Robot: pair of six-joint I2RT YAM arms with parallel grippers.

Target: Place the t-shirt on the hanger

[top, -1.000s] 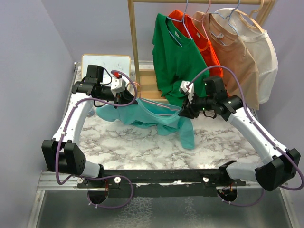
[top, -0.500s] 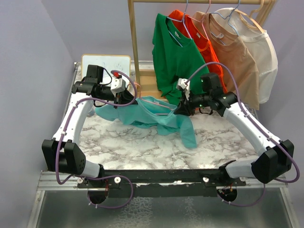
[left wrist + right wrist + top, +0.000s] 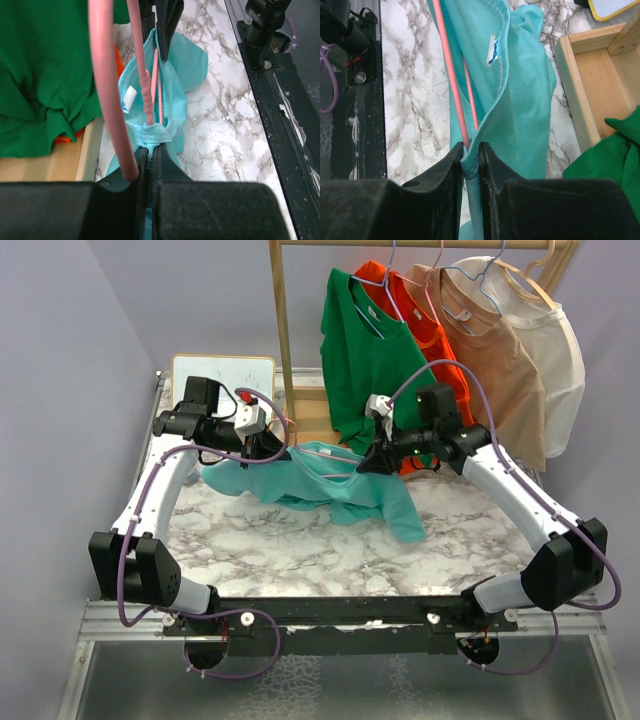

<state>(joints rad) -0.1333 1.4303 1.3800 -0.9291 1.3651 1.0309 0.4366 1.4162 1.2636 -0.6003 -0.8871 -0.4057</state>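
The t-shirt (image 3: 335, 490) hangs over table (image 3: 270, 550), before rack (image 3: 282, 330).

Nothing is legible; the tag (image 3: 492, 50) on the t-shirt (image 3: 525, 95) is unreadable.

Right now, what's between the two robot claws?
The teal cloth t-shirt and thin pink wire hanger span from left gripper to right gripper, seen in the top view.

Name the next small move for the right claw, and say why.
Probably draw the right claw slightly further toward the left claw, working the t-shirt's neck over the hanger's end. Both claws pinch cloth at the pink wire, and the shirt sags bunched between them.
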